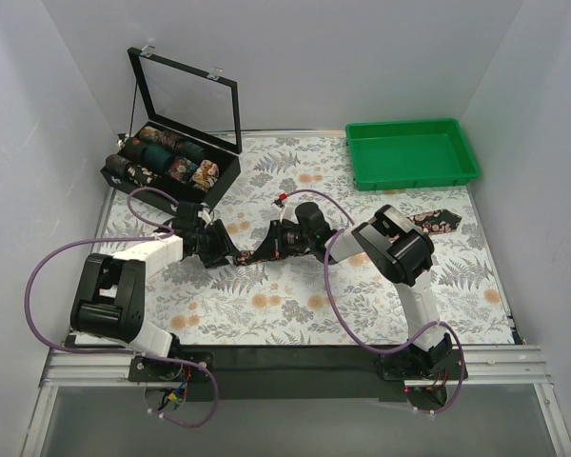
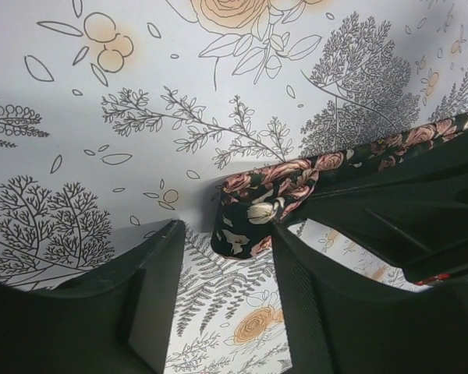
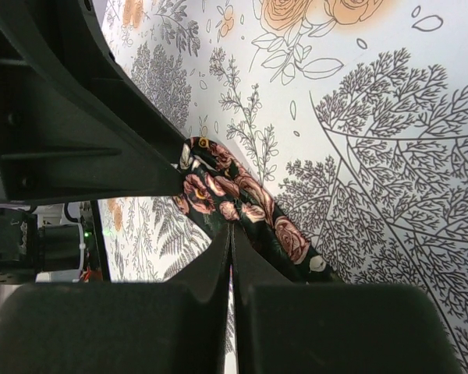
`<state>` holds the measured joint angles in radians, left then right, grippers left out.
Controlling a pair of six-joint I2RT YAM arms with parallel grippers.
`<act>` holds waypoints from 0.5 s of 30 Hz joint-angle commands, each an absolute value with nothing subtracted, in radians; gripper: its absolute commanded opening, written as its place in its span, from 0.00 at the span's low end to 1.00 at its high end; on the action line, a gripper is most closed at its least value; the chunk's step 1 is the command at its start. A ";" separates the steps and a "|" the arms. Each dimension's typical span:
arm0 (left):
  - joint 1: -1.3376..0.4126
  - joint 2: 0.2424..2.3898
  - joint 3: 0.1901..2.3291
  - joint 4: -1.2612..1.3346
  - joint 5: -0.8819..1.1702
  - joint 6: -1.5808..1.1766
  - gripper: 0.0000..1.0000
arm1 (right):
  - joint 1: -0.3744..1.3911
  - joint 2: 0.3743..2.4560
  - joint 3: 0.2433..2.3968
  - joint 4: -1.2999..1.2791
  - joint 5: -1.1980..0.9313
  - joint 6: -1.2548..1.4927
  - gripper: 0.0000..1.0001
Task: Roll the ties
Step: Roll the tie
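The counter (image 1: pixel 295 305) carries a floral-print covering; near its middle, somewhat toward the left edge, a dark tie (image 1: pixel 250 255) with pink roses stretches between the two grippers.

The left gripper (image 1: pixel 212 246) comes in from the left; in the left wrist view its fingers (image 2: pixel 152 288) stand spread, and the folded end of the tie (image 2: pixel 257 206) sits in the gap between them, touching the finger on the right of that picture and clear of the other; the rest of the strip runs away up and to the right under the black body of the other arm.

The right gripper (image 1: pixel 271 246) reaches in from the right; in the right wrist view its fingers (image 3: pixel 218 312) are pressed together with no gap showing, their tips (image 3: pixel 230 230) pinching the tie (image 3: pixel 234 187), which crosses the covering on a slant in front of them.

A second tie (image 1: pixel 438 221) lies flat near the right edge, just in front of the green tray (image 1: pixel 414 184) at the far right corner; the two are well apart from the tie at the grippers.

At the far left corner a black box (image 1: pixel 124 181) stands with its glass lid (image 1: pixel 190 100) raised; its compartments hold rolled ties (image 1: pixel 167 157) side by side, some floral, some teal-green.
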<state>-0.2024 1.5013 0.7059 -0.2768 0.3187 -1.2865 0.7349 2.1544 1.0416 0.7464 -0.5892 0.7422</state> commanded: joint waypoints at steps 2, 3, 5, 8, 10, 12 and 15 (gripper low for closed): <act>-0.201 1.540 0.729 -0.302 0.356 -1.258 0.43 | 0.718 2.180 1.022 0.692 -0.583 0.696 0.05; -0.201 1.543 0.729 -0.302 0.362 -1.256 0.43 | 0.716 2.181 1.022 0.692 -0.583 0.698 0.05; -0.201 1.548 0.729 -0.298 0.376 -1.261 0.43 | 0.716 2.181 1.023 0.692 -0.584 0.696 0.05; -0.201 1.562 0.716 -0.293 0.385 -1.269 0.41 | 0.715 2.183 1.023 0.692 -0.586 0.695 0.05; -0.201 1.575 0.712 -0.293 0.393 -1.272 0.40 | 0.716 2.184 1.023 0.693 -0.587 0.695 0.05; -0.201 1.583 0.703 -0.291 0.391 -1.282 0.39 | 0.716 2.184 1.025 0.693 -0.589 0.695 0.05; -0.201 1.600 0.696 -0.291 0.379 -1.296 0.36 | 0.716 2.186 1.028 0.693 -0.591 0.693 0.05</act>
